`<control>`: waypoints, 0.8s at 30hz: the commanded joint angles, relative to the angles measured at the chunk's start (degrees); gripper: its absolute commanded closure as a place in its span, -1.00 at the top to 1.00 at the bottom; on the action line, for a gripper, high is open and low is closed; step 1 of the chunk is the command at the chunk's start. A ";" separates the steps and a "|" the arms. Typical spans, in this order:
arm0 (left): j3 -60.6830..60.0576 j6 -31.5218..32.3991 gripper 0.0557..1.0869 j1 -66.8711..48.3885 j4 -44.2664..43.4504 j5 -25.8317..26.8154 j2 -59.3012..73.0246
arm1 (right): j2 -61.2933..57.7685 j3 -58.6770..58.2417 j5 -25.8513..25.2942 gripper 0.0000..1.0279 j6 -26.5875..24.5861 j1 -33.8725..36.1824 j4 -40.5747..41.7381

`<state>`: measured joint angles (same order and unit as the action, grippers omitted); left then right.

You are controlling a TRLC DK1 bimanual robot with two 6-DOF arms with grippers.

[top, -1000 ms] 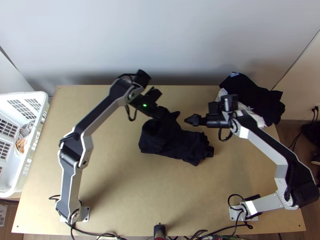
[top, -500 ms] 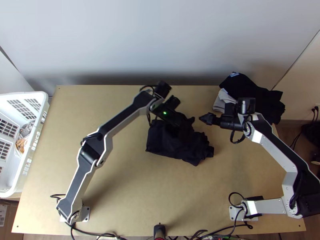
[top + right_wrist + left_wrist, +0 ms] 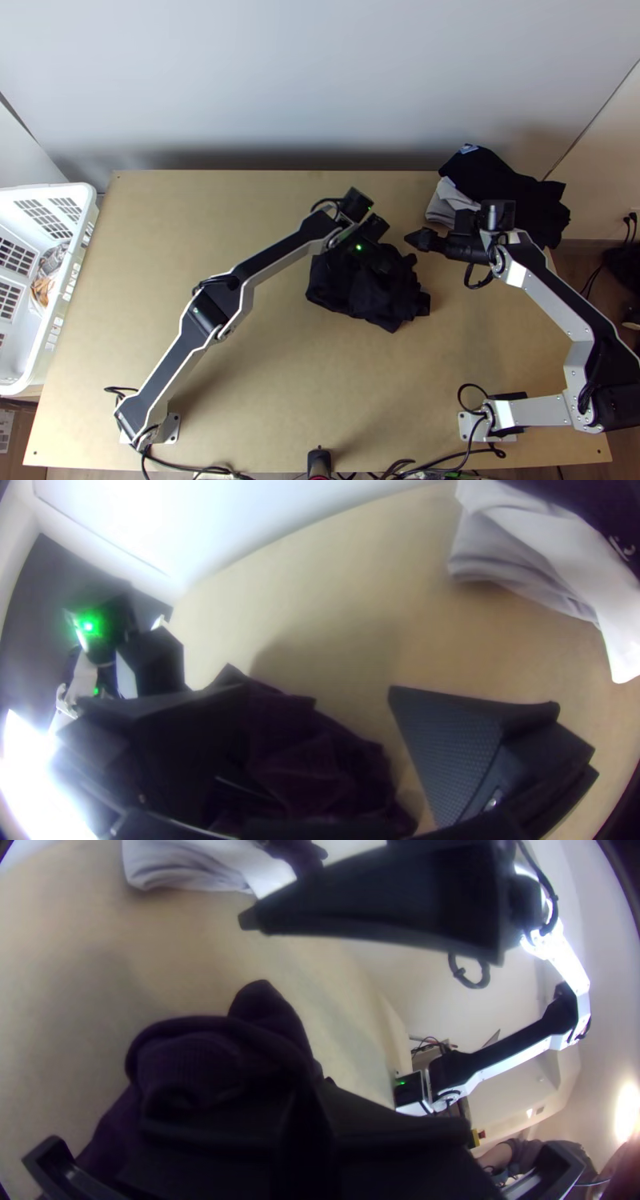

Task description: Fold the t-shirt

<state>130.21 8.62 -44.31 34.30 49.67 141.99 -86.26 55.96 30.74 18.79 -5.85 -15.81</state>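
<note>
Since prev. frame L arm has swung R & a bit toward near edge; t-shirt's L side has come R w/ it, so cloth's more compact, R side approx. same spot. R arm backed off R vs. the earliest frame, hardly moved since the last.

L arm: base near L, bent at elbow, long diag. reach up & across the middle, wrist over the shirt. L claw together, clamped on t-shirt's upper R part. R arm: base near R, elbow bent out past R edge, forearm angled back in; R claw points L, tips just beside the shirt's far R corner, fingers apart w/ nothing btwn them.

T-shirt: bunched dark heap, approx. ctr of worktop, a little R; ragged edge on R side, smoother on L.

Room: lots of bare worktop L of shirt & btwn it and near edge; narrower strip to far edge. R side OK too, btwn shirt & R arm's base. Far R corner taken: grey/white cloth w/ black clothes beside/over it, near R arm's wrist. White basket at L edge.
</note>
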 commanded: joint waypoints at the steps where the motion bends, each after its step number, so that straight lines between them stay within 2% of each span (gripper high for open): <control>1: 0.22 1.05 -0.05 -1.56 -2.40 -0.45 4.52 | -0.14 -0.15 -0.33 0.90 0.02 0.92 0.34; 2: 0.22 0.87 0.57 -1.56 -2.40 -0.71 4.87 | -0.05 -0.24 -0.33 0.90 0.02 1.10 0.34; 3: 0.22 0.87 0.95 -1.56 -2.40 -0.80 5.05 | -0.05 -0.33 -0.33 0.90 0.02 1.28 0.34; 14: 0.57 1.31 0.91 1.42 -1.43 -0.71 -0.58 | -0.40 -0.59 -0.24 0.90 0.02 0.92 0.87; 24: 0.13 3.42 0.91 8.37 0.76 -0.19 -11.56 | -0.93 -0.68 -0.24 0.90 0.02 -0.83 1.66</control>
<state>130.74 11.18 -39.97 33.80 48.97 136.81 -86.80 55.31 30.48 18.79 -5.52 -14.48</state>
